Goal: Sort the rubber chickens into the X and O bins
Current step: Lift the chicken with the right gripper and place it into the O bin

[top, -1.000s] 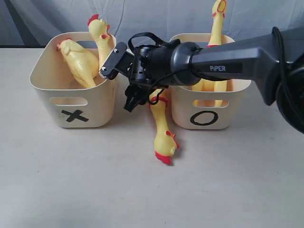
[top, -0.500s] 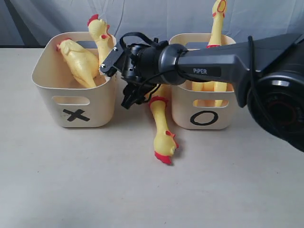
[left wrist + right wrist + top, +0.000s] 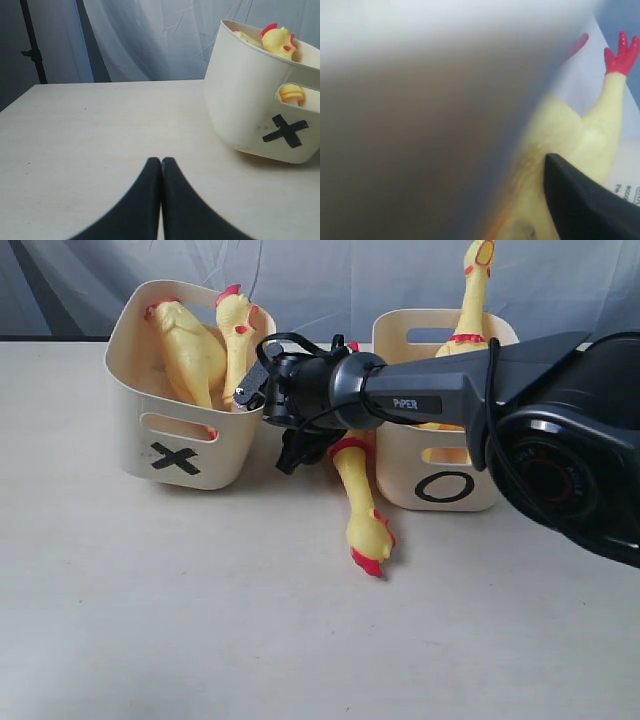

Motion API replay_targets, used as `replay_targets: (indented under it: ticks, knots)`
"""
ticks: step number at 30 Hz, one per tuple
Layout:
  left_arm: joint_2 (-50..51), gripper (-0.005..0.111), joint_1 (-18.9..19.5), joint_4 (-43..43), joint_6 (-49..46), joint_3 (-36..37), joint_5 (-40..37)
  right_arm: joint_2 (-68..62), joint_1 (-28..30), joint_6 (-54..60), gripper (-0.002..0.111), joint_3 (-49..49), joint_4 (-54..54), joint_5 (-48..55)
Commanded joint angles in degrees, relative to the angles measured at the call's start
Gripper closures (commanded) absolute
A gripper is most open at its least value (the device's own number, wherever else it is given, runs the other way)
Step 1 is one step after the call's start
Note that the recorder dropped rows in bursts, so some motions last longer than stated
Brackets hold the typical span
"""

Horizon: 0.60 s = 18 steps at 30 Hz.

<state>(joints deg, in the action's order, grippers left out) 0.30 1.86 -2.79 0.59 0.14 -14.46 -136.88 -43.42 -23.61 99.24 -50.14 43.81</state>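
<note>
The loose chicken (image 3: 358,490) lies on the table (image 3: 200,620) in the gap between the two bins. Its head points toward the exterior camera and its body end is hidden under the arm. The X bin (image 3: 215,455), on the left, stands tilted and not flat, with two chickens (image 3: 195,355) inside. The O bin (image 3: 400,480), on the right, holds one chicken (image 3: 470,310) upright.

The danger I see is at the X bin. The right arm's wrist seems to be against its rim, and more push could tip it and spill what is already sorted. A lift could also drag the loose chicken against both bin walls.

The right gripper (image 3: 290,448) is down in the gap, at the body of the loose chicken. In the right wrist view one dark finger (image 3: 580,205) lies on the yellow body. A blurred surface covers most of that view, so I cannot tell how wide the jaws are or whether they pinch it. The left gripper (image 3: 161,190) hovers well above the table, off to the side of the X bin, fingers pressed together, holding nothing.
</note>
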Motion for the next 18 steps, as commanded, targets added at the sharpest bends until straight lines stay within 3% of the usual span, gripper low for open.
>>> replay_targets:
  ticks: [1, 3, 4, 5, 18]
  knots:
    - [-0.3, 0.107, -0.2, 0.6, 0.4, -0.1, 0.8, -3.6, 2.0, -0.4, 0.073, -1.8, 7.3, 2.2]
    - [-0.3, 0.107, -0.2, 0.6, 0.4, -0.1, 0.8, -3.6, 2.0, -0.2, 0.087, -1.8, 6.3, 2.6]
    - [-0.3, 0.107, -0.2, 0.6, 0.4, -0.1, 0.8, -3.6, 2.0, 1.0, 0.105, -1.8, 7.0, 2.8]
    - [-0.3, 0.107, -0.2, 0.6, 0.4, -0.1, 0.8, -3.6, 2.0, 1.6, 0.109, -1.8, 7.0, 3.1]
    - [-0.3, 0.107, -0.2, 0.6, 0.4, -0.1, 0.8, 11.2, 1.0, 1.6, 0.109, -1.8, 4.7, 2.3]
